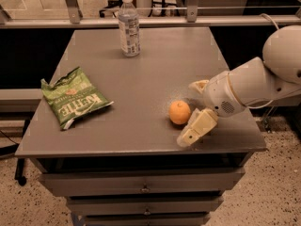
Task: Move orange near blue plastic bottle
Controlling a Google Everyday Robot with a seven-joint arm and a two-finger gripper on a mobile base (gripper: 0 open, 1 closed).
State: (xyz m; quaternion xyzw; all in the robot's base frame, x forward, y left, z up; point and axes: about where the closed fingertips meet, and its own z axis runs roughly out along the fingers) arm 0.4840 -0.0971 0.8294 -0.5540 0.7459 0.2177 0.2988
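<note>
where the surface (pixel 150 74) nears its front right edge, the orange (pixel 179 112) is seen, well apart from the blue plastic bottle (pixel 129 27) stood upright at the far edge. the gripper (pixel 189 112) is held just right of the orange, fingers (pixel 197 126) spread open, nothing gripped. a green chip bag (pixel 75 100) is laid at left.

Hand (pixel 188 112) beside orange (pixel 178 112) (free tabletop (pixel 155 74) beyond)
</note>
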